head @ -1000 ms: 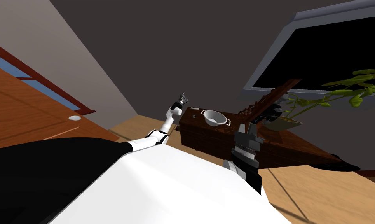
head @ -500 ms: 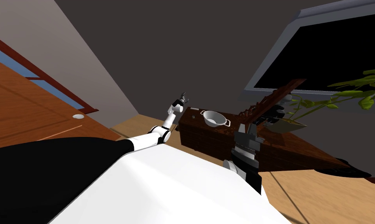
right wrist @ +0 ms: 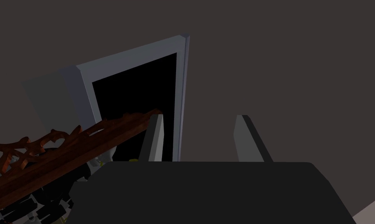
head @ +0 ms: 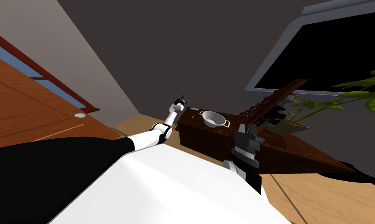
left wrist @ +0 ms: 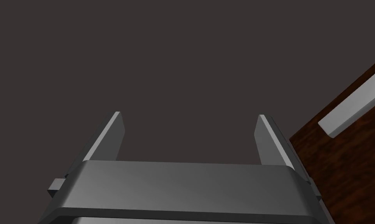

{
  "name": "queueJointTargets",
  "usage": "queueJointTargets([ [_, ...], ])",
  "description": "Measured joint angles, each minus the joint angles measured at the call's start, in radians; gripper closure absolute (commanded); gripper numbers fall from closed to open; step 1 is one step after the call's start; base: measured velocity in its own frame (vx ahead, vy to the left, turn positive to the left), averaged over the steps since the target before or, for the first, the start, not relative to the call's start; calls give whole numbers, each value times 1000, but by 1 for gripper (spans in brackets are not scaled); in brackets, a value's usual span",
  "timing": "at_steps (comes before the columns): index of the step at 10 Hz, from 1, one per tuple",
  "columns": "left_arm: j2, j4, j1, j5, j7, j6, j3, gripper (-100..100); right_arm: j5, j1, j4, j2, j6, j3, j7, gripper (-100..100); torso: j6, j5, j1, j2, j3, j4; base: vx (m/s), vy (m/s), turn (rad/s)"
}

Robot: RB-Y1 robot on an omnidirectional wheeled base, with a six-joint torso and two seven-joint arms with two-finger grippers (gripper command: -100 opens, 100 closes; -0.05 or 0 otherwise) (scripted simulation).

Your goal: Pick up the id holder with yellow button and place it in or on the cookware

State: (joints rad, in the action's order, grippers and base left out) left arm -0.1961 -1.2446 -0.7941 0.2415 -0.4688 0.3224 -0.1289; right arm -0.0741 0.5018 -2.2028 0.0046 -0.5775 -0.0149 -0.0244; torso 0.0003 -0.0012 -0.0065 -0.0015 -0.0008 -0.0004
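So far nothing is picked up, so the whole job is left to do: reach, grab, carry and drop. Closest to the robot, the right gripper is open with nothing between its two fingers. It hangs by the near side of the dark brown table. Farther out, the left gripper is open and empty too, up by the table's left end, pointing at a dark wall. On the table top sits the white pot with two little handles, and nothing is in it. A tiny grey thing lies near the pot, too small to name. Past the pot come a carved wooden rail, a heap of dark bits and a green plant, then a window frame around a black area. The id holder is hard to find. The head view gives the pot and both arms in one look. The right wrist view adds a small yellow spot under the rail, just beside one finger. It may be the button, but nobody can tell for sure. The left wrist view adds a light grey bar on the table corner.
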Motion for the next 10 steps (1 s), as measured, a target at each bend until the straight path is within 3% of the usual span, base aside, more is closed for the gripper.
queueJointTargets([
  [8,11,208,-108,-8,-59,91,-55,-100,0,0,0,0,0,0,0,0,0,0,2,1,1,0,24,-54,17],
  [10,9,281,-143,-5,-75,111,-70,-100,0,0,0,0,0,0,0,0,0,0,0,0,0,0,37,-86,17],
])
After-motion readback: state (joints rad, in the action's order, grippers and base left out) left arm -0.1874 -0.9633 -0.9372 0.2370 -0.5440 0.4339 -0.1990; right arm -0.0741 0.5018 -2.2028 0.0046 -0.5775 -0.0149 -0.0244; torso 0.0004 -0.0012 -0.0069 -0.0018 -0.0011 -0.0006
